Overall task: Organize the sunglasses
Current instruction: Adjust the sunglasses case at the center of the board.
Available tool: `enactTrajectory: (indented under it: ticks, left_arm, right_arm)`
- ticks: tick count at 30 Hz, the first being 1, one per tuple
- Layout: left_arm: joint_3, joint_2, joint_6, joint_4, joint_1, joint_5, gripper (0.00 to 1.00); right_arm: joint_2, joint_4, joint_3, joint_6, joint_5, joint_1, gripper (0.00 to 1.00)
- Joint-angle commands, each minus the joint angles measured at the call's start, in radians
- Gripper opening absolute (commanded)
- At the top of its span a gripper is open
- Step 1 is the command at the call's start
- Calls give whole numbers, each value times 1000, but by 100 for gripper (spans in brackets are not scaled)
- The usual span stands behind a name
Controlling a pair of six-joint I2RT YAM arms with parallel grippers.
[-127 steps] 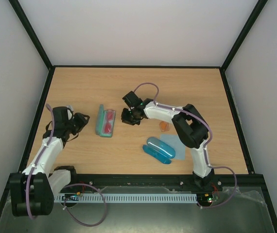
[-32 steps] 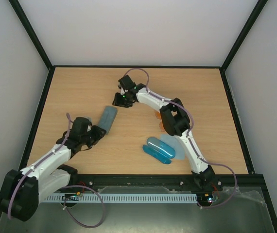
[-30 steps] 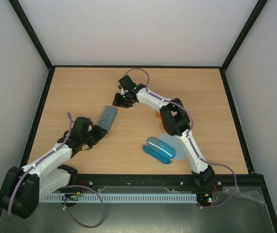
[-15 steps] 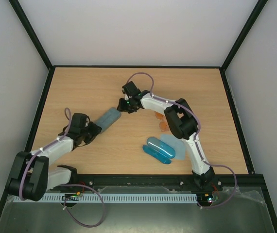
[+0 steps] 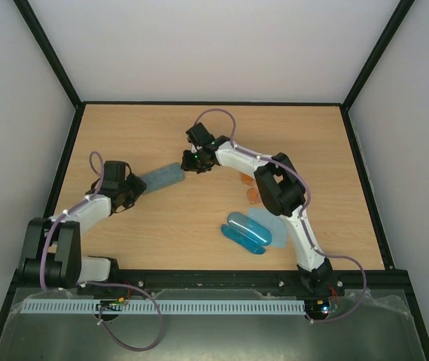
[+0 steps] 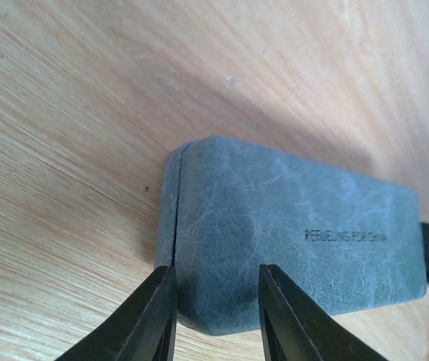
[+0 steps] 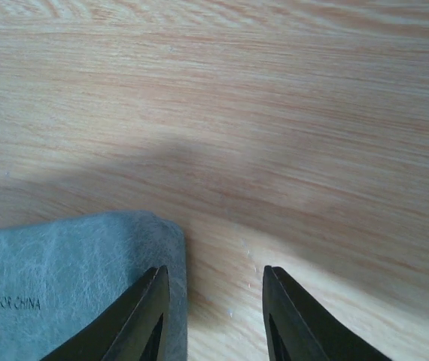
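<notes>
A closed grey-green case [image 5: 162, 177] lies almost crosswise on the table between my two grippers. My left gripper [image 5: 134, 188] is at its left end. In the left wrist view its fingers [image 6: 162, 308] stand apart over the near corner of the case [image 6: 290, 241], one at the side seam and one over the lid. My right gripper [image 5: 189, 162] is at the case's right end, open, with one finger over the case's corner [image 7: 71, 286] and bare wood between the fingers. An orange pair of sunglasses [image 5: 251, 196] peeks out beside the right arm. No red-pink pair shows.
A glossy blue case [image 5: 244, 232] lies open on a pale blue cloth [image 5: 269, 220] at the front right. Black rails edge the wooden table [image 5: 124, 135] on every side.
The grey-green case has swung from nearly lengthwise to almost crosswise. My left gripper moved up and left with its end, and my right gripper shifted slightly at the other end.
</notes>
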Motion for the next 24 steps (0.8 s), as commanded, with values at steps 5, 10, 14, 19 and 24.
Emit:
enactTrajectory:
  ticks: [5,10,14,19,24]
  left_arm:
    - [86,-226,47,-90,-3,77,44]
    - [159,-262,125,-237,-76,106,51]
    - [126,-285,124,-263,-122,88,53]
    - [114,-228,153,-251,-121,54,53]
    - [176,-155,156,-231,-173,27,53]
  right_arm:
    - [-285,-158,-13,-97,16,61,39]
    - [-571,-132,-237,-111,54,60,42]
    - [-715,-123,-370,-109,93,57,45]
    - [-755,-124,-452,-109,87,55,45]
    - [-828,-99,-546,-100,94,46,45]
